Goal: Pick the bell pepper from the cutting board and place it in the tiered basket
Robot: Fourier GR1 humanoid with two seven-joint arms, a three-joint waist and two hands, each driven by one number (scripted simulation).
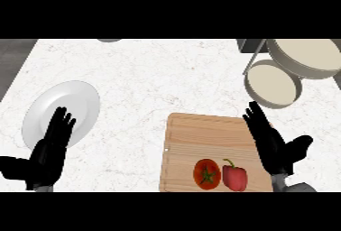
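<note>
Black fingers, straight and pointing up the counter: that is your right hand [274, 143], released and holding nothing, thumb spread out to the right. It sits over the right edge of the cutting board [200, 135], with the wrist coming in from the lower edge of the view.

Just to the left of that wrist, you see the bell pepper [235, 177]. It is red, glossy and a little lumpy, with a thin curved green stem rising from its top. It lies on the near part of the pale wood board, close to the hand but not touched by it. Right beside it, on its left, sits a red tomato [206, 173] with a green star of leaves facing you; the two look almost in contact.

Further out, at the upper right, you have the tiered basket [293, 72]: two round beige trays on a grey post, well apart from the pepper.

Over on the far side, your left hand [50, 144] rests open, fingers up, overlapping the lower part of a white plate [66, 101] on the marbled white counter [153, 76].
</note>
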